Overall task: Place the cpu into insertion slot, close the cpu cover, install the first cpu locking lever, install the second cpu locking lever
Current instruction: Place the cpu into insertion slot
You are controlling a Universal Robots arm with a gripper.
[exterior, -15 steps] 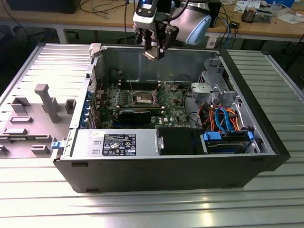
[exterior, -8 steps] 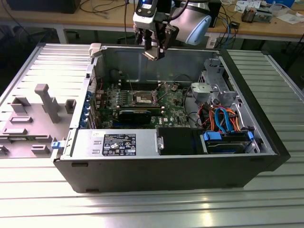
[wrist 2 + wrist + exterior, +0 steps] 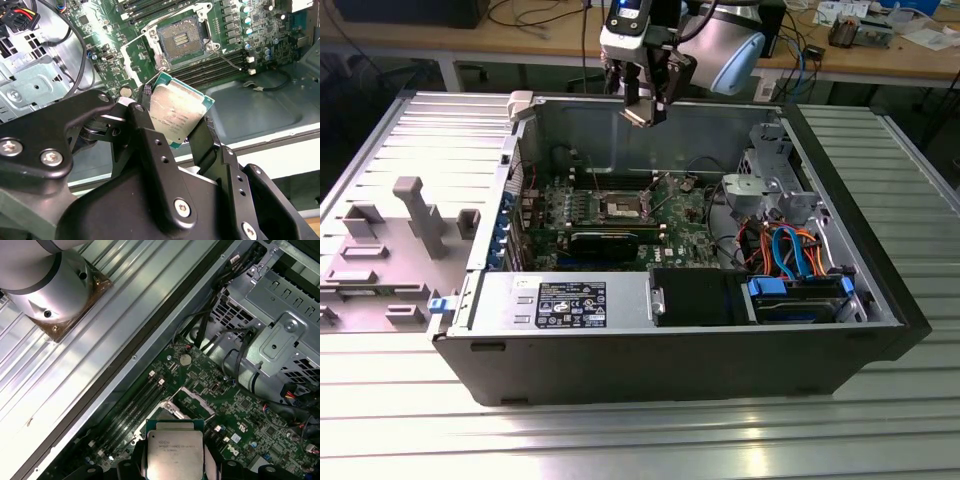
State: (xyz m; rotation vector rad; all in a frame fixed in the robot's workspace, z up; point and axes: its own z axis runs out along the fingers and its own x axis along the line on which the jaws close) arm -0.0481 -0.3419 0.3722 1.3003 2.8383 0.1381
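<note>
Step in hand: the first of the four, by judgement; the cpu (image 3: 180, 115) is carried, not seated.
Gripper: the gripper (image 3: 176, 131) hangs well above the insertion slot (image 3: 181, 37), toward the slot's far side in the exterior view, at about the height of the top edge of the open computer case (image 3: 670, 360).
Jaws: clamped on two opposite edges of the cpu, its pale face showing in both wrist views.
Cpu attitude: tilted against the plane of the insertion slot in the second wrist view, well clear of the motherboard (image 3: 685, 225).
Insertion slot: contact field uncovered, nothing lying in it.
Cpu cover: what appears to be the cpu cover (image 3: 127, 60) stands swung back just beside the insertion slot; not closed.
Locking levers: not made out with confidence.
Placement calls for: by judgement, bringing the chip level and square over the insertion slot, corners matched, before any release, with no sideways drag across the contacts.
Risk: a skewed or early drop could bend contacts.
</note>
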